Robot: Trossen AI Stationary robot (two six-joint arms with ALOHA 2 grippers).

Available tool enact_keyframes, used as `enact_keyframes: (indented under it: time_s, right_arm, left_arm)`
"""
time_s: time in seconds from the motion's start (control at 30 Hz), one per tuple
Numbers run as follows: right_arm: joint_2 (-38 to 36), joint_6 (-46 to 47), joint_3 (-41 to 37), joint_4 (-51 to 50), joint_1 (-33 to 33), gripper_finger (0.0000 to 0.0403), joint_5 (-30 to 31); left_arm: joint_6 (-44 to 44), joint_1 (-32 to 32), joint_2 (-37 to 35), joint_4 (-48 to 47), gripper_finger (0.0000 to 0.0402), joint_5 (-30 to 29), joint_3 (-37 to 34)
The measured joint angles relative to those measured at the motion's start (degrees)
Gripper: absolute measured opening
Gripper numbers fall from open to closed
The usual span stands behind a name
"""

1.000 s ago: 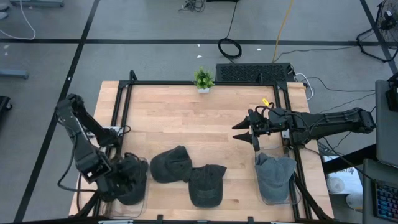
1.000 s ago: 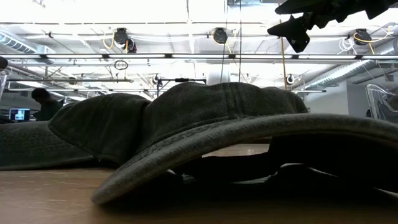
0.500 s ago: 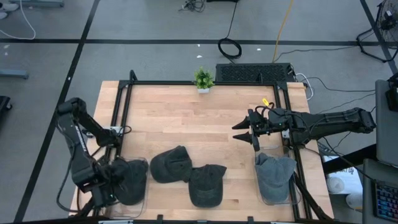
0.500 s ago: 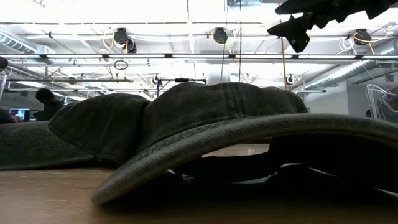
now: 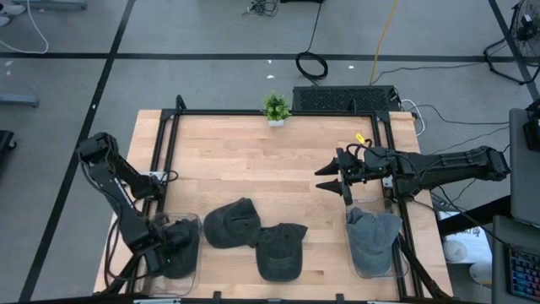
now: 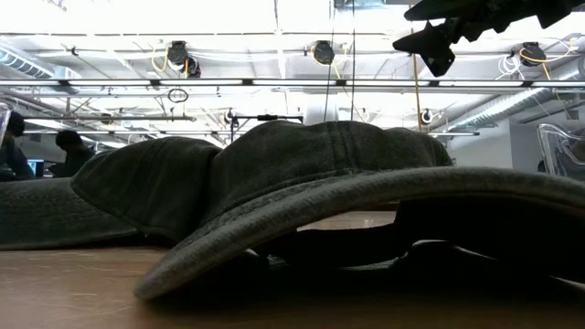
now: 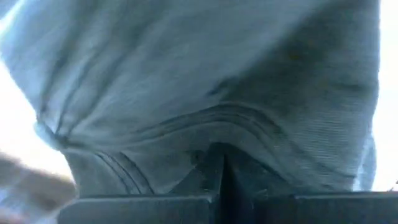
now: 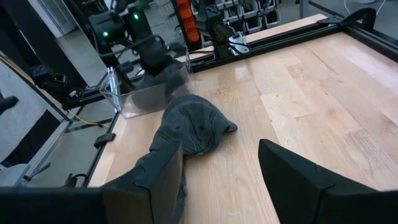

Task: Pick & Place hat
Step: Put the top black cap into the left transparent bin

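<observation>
Faded ribbed-cloth hat (image 7: 205, 81) pinched by left hand (image 5: 165, 250).

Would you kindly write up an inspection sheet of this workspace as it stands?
Surface: wooden table, black frame rails.
Job's things: two dark hats mid-front; one in the left clear bin; a grey hat in the right bin.
Clutter: small potted plant at the far edge.
Grippers: left pincer shut on the left bin's hat; right pincer open, above the table.
Cables: coils on the floor.
Surroundings: people in the low view.
</observation>
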Motion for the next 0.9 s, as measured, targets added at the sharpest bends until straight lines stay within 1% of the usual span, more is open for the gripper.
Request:
enact_keyframes:
  time_s: [0.07, 0.13, 0.23, 0.3, 0.37, 0.47, 0.57, 0.63, 0.73, 0.8, 0.9]
  right_arm:
    - [0.0, 0.0, 0.0, 0.3, 0.0, 0.0200, 0.0]
    - [0.0, 0.0, 0.0, 0.3, 0.0, 0.0199, 0.0]
    - [0.0, -0.3, 0.0, 0.3, 0.0, 0.0201, 0.0]
    - [0.0, -0.4, 0.0, 0.3, 0.0, 0.0203, 0.0]
    - [0.0, -0.4, 0.0, 0.3, 0.0, 0.0203, 0.0]
    - [0.0, -0.4, 0.0, 0.3, 0.0, 0.0202, 0.0]
    - [0.0, -0.4, 0.0, 0.3, 0.0, 0.0201, 0.0]
    - [0.0, -0.4, 0.0, 0.3, 0.0, 0.0201, 0.0]
    - [0.0, -0.4, 0.0, 0.3, 0.0, 0.0200, 0.0]
    - [0.0, -0.4, 0.0, 0.3, 0.0, 0.0199, 0.0]
    - [0.0, -0.4, 0.0, 0.3, 0.0, 0.0201, 0.0]
  left_arm:
    - [3.3, 0.4, 0.0, 4.9, 0.0010, 0.3, -1.8]
    - [7.1, 0.8, 0.0, 7.7, 0.0004, -0.4, -2.9]
    - [10.9, 1.8, 0.0, 8.2, 0.0010, -4.3, -3.6]
    - [12.4, 2.7, 0.0, 7.9, 0.0014, -5.6, -3.8]
    - [13.3, 3.6, 0.0, 6.9, 0.0013, -5.6, -3.9]
    - [13.3, 4.7, 0.0, 4.3, 0.0004, -2.2, -3.3]
    - [11.8, 5.1, -0.4, 0.2, 0.0007, -1.4, -1.6]
    - [11.3, 5.2, -0.7, -3.2, 0.0008, -2.3, 0.1]
    - [10.7, 5.2, -0.9, -8.1, 0.0003, -5.2, 3.4]
    - [11.0, 5.2, -0.9, -9.8, 0.0007, -7.1, 5.8]
    - [11.8, 5.1, -0.9, -10.2, 0.0012, -7.8, 9.3]
